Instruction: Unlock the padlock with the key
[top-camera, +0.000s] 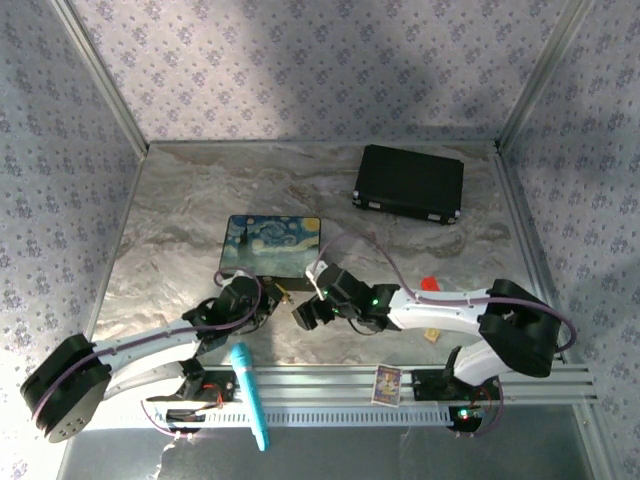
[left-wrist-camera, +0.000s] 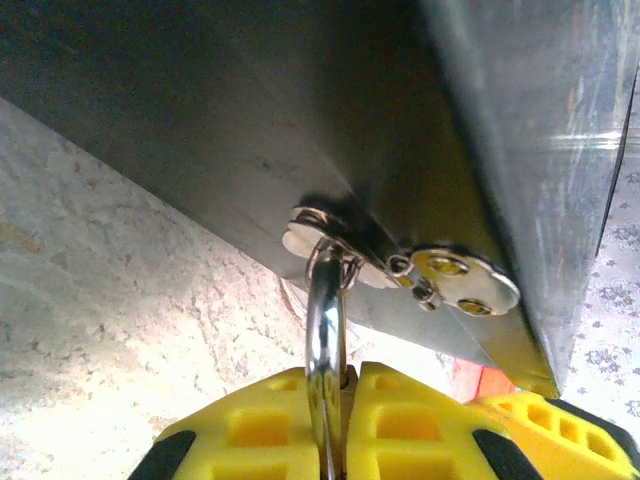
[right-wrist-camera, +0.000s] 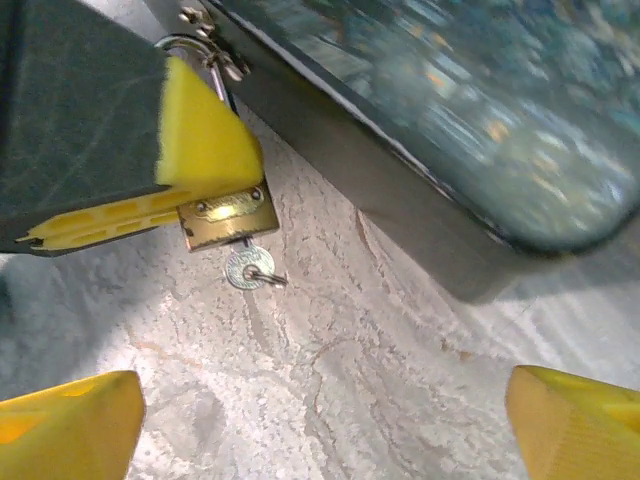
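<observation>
The brass padlock (right-wrist-camera: 228, 215) hangs by its silvery shackle (left-wrist-camera: 325, 330) from the hasp (left-wrist-camera: 330, 228) on the front of the painted box (top-camera: 270, 245). My left gripper (left-wrist-camera: 345, 385) is shut on the padlock, with a yellow pad on each side of the shackle. The small silvery key (right-wrist-camera: 250, 268) sticks out of the bottom of the padlock, with a small ring through its head. My right gripper (right-wrist-camera: 325, 430) stands wide open a little in front of the key, touching nothing. From above, my left gripper (top-camera: 262, 300) and my right gripper (top-camera: 305, 315) face each other just before the box.
A black case (top-camera: 410, 183) lies at the back right. A red block (top-camera: 430, 284) and a small tan cube (top-camera: 431, 335) sit beside the right arm. A teal pen (top-camera: 250, 395) and a small card (top-camera: 387, 383) lie on the front rail.
</observation>
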